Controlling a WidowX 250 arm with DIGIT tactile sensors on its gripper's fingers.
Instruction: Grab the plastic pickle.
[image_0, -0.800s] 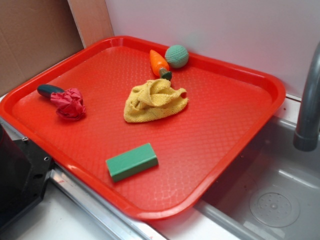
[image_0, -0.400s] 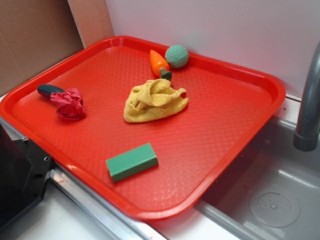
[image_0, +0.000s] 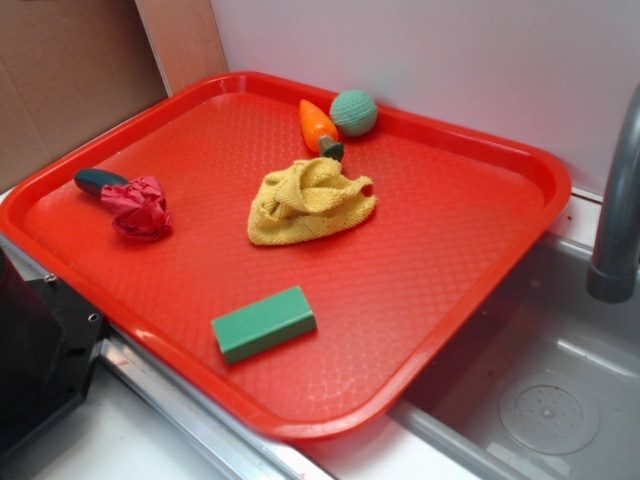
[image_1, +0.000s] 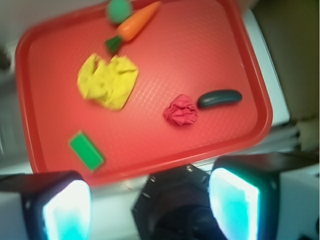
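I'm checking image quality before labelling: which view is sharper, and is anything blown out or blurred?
Exterior view: sharp and evenly lit, the red tray showing its texture, the plastic pickle partly hidden by crumpled red paper. Wrist view: softer, slightly blurred, pickle fully visible; the gripper fingers glow overexposed cyan-white.

One red tray (image_0: 505, 150) carries six loose things. There is one pickle (image_1: 219, 98), one carrot (image_0: 317, 122), one green ball (image_0: 354, 112), one green block (image_0: 263, 323), one yellow cloth (image_0: 310, 201) and one crumpled pink wad (image_0: 138, 206). One faucet pipe (image_0: 618, 210) stands at the sink.
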